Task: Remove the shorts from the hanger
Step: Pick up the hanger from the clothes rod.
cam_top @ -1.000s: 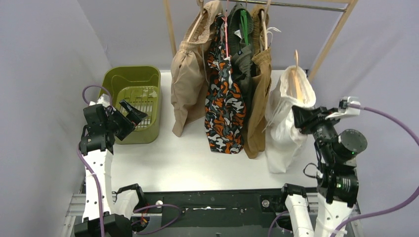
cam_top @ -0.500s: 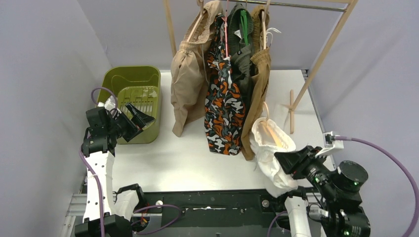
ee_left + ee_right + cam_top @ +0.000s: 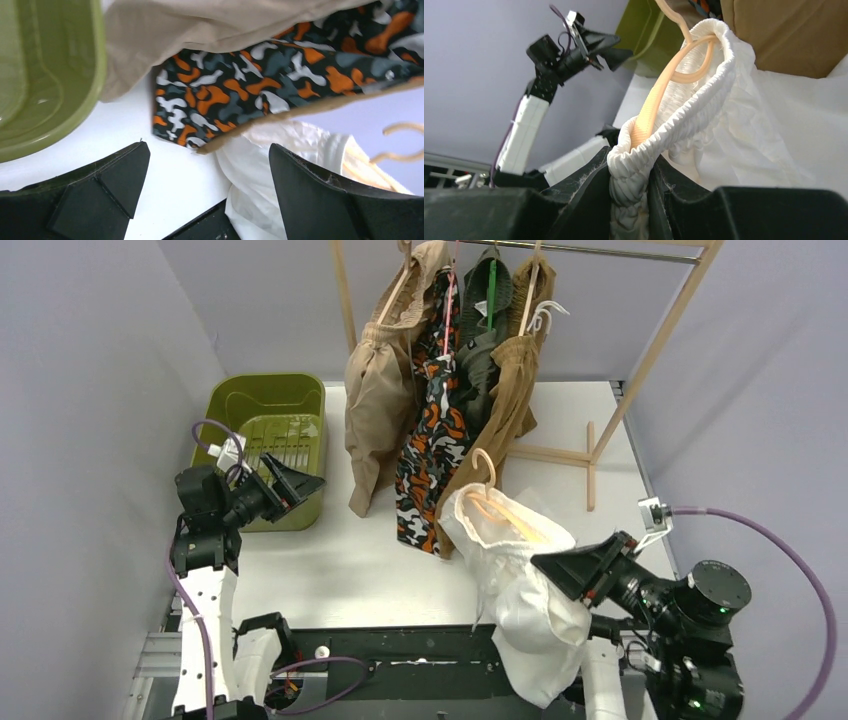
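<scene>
Waistband elastic of the white shorts (image 3: 520, 585) is pinched between the nearly closed fingers of the right gripper (image 3: 629, 187). The peach hanger (image 3: 659, 95) sits threaded inside the band, so the pair hangs clear of the rack (image 3: 655, 335) over the table's near edge, apparently offered where the other arm can reach. The left gripper (image 3: 292, 483) hovers spread wide and empty beside the green bin (image 3: 262, 395), aimed toward the cloth, probably to take hanger or shorts and part them, while the beige shorts (image 3: 380, 390), camouflage shorts (image 3: 430, 450), olive shorts (image 3: 478, 355) and brown shorts (image 3: 505, 415) hang on the rack behind.
</scene>
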{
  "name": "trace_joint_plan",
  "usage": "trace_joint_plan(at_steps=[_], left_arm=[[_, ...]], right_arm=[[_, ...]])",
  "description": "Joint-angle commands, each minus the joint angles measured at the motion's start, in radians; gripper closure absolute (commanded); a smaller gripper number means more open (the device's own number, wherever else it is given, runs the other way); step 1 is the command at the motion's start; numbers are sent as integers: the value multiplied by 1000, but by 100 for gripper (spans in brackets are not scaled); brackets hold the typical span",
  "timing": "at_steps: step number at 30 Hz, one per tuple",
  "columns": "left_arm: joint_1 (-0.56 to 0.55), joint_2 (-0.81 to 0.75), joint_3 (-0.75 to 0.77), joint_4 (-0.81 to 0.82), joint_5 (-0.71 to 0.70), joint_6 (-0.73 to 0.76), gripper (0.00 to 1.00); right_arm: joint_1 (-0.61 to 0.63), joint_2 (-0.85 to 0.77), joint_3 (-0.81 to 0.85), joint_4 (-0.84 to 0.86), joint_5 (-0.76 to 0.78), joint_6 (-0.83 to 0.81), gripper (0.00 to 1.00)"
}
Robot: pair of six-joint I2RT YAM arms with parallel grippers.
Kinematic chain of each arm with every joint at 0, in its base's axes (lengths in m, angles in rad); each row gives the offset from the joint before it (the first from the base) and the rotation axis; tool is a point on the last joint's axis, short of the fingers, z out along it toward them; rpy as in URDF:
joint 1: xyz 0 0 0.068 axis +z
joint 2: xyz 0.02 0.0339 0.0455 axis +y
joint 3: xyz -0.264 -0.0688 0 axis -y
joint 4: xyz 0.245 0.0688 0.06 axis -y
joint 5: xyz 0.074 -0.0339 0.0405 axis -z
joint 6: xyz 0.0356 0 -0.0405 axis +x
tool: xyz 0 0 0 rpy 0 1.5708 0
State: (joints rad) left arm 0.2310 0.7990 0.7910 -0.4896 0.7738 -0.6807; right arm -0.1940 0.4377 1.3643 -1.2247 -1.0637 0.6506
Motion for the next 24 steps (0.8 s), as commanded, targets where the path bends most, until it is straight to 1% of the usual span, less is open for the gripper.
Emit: trace_joint_plan(at_steps=[1, 2, 3, 5, 8, 9, 11, 12, 14, 17, 20, 22, 23, 24], left_arm=[[-51, -24, -1, 173, 96, -49, 9], [-71, -22, -1, 207, 103, -63, 9], [-92, -18, -2, 238, 107, -76, 9], [-142, -7, -2, 312, 105, -112, 9], [-217, 36, 39, 295, 88, -95, 10], [-240, 49, 48, 281, 79, -80, 10], [-272, 65, 58, 279, 73, -73, 10], [-276, 72, 63, 283, 79, -68, 10], [-277, 76, 77, 286, 88, -60, 10], [-278, 85, 123, 309, 94, -72, 10], [-279, 89, 151, 351, 79, -106, 10], [-278, 91, 165, 337, 54, -101, 10], [-278, 93, 170, 329, 47, -94, 10], [-279, 95, 173, 325, 43, -87, 10]], right_arm=[[-132, -65, -155, 598, -263, 388, 100], [-149, -77, -189, 664, -276, 435, 100], [-163, -77, -199, 668, -277, 440, 100], [-183, -51, -158, 552, -277, 374, 100], [-187, -20, -88, 476, -281, 333, 100], [-185, -1, -48, 443, -287, 320, 100], [-186, 63, 83, 320, -272, 239, 100], [-186, 93, 144, 303, -269, 228, 100], [-181, 139, 189, 369, -283, 276, 100], [-194, 199, 183, 480, -286, 322, 100], [-262, 201, 76, 663, -261, 409, 100], [-345, 205, 20, 690, -245, 421, 100], [-371, 194, -36, 766, -258, 466, 100], [-377, 174, -100, 896, -273, 557, 100]])
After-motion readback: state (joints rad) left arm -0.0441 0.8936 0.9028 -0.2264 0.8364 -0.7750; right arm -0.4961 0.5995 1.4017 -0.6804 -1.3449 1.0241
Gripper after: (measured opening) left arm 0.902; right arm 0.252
